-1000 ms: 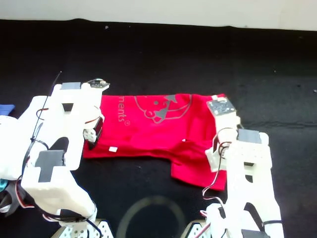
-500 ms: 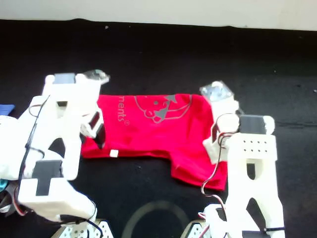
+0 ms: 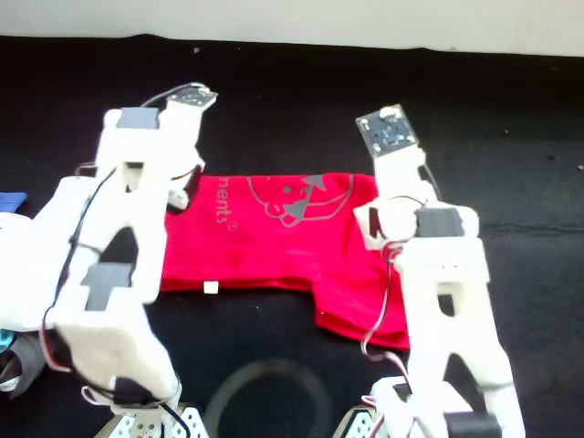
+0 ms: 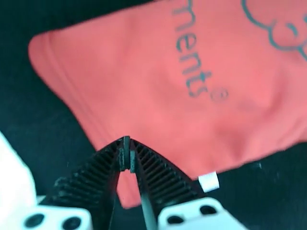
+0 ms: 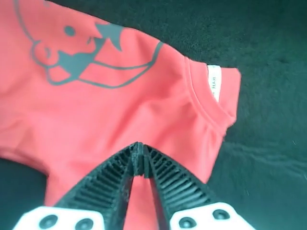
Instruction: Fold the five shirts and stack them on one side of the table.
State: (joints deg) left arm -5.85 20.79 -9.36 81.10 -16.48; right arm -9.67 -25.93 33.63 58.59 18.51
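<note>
Red printed cotton shirt [image 3: 274, 239] lies partly folded mid black worktop [image 3: 474, 119]. Our left pincer [image 4: 125, 155] and right pincer [image 5: 140, 163] hover over it, closed, empty; we judge the next fold needs gripping its edges.

The shirt [image 3: 283, 237] lay flat on the table [image 3: 274, 100], near its middle, with the long side going from left to right. The left arm [image 3: 128, 210] stood over the shirt's left end, and the left gripper [image 4: 125, 153] hung above the cloth close to that edge. The right arm [image 3: 429, 265] stood over the right end, and the right gripper [image 5: 139, 160] hung above the cloth near the collar [image 5: 206, 108]. A small label [image 3: 211, 287] lay at the front edge, toward the left. At the front right, one part of the shirt reached closer to the arms' bases.
</note>
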